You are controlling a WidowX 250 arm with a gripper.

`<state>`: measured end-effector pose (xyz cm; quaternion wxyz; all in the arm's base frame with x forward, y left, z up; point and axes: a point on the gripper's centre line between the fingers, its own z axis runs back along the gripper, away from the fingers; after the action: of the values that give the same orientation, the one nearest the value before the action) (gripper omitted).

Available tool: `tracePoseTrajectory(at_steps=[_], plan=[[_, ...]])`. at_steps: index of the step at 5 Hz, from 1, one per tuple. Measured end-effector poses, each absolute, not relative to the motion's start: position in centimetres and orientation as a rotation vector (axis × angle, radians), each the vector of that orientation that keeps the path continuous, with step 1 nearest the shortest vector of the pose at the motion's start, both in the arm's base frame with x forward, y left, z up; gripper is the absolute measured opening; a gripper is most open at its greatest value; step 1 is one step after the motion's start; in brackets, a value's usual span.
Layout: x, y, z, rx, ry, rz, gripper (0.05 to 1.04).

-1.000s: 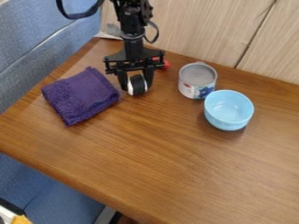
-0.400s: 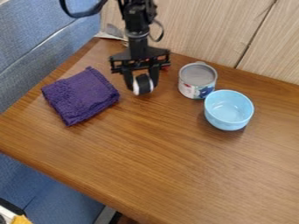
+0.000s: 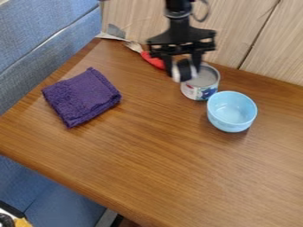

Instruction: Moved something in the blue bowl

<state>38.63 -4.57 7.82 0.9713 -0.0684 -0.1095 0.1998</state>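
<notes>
Above the left part of the can, near the table's back, hangs my gripper (image 3: 184,71), shut on a small black and white object (image 3: 185,69). The light blue bowl (image 3: 232,111) stands upright to the right and lower in the view. Its inside shows no contents. The held object hides part of the can's rim.
An open metal can (image 3: 200,91) stands just behind and left of the bowl. A folded purple cloth (image 3: 82,96) lies at the left. A red-handled fork (image 3: 152,60) lies at the back, by the wooden wall (image 3: 254,26).
My gripper has moved right and up in the view, carrying the black and white object from beside the cloth to over the can. The fork has come into sight. The bowl has not moved.
</notes>
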Motion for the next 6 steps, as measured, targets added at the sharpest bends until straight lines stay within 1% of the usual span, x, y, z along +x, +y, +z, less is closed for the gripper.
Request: tracePoseTrajectory(at_steps=[1,2,3,5,6], plan=[[39.1,-8.4,9.0,-0.162,-0.247,0.29,0.602],[38.8,-10.8,7.4,-0.142,-0.209,0.209,0.602],[38.2,-11.9,7.2,-0.123,-0.21,0.163,0.602],[37.6,-12.0,4.5,-0.076,-0.152,0.133,0.602],[37.1,-11.6,2.7,-0.042,-0.099,0.136,0.673]])
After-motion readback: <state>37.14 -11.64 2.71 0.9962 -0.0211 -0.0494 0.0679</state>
